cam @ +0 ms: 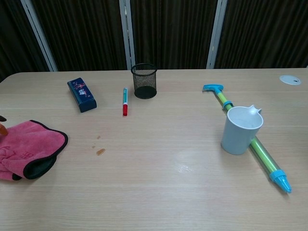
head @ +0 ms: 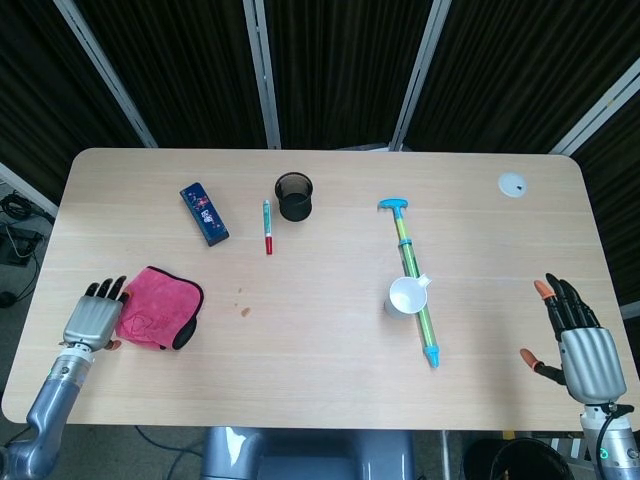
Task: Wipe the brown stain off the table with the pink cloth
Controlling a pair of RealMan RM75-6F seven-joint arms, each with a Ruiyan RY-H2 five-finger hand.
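Observation:
The pink cloth [head: 157,309] with a dark trim lies crumpled near the table's left front; the chest view shows the cloth [cam: 29,147] at the left edge. My left hand [head: 95,316] lies flat right beside the cloth's left edge, fingers stretched out, touching it without gripping. An orange fingertip [cam: 2,129] peeks in at the cloth's border. The brown stain [head: 245,311] is a small smear just right of the cloth, and the same stain [cam: 100,151] has a fainter speck above it. My right hand [head: 580,340] hovers at the front right, fingers spread, holding nothing.
A blue box [head: 204,213], a red and teal pen [head: 267,227] and a black mesh cup [head: 294,196] stand behind the stain. A white mug [head: 406,296] sits against a long green and blue tube [head: 415,280]. A white disc [head: 512,184] lies far right.

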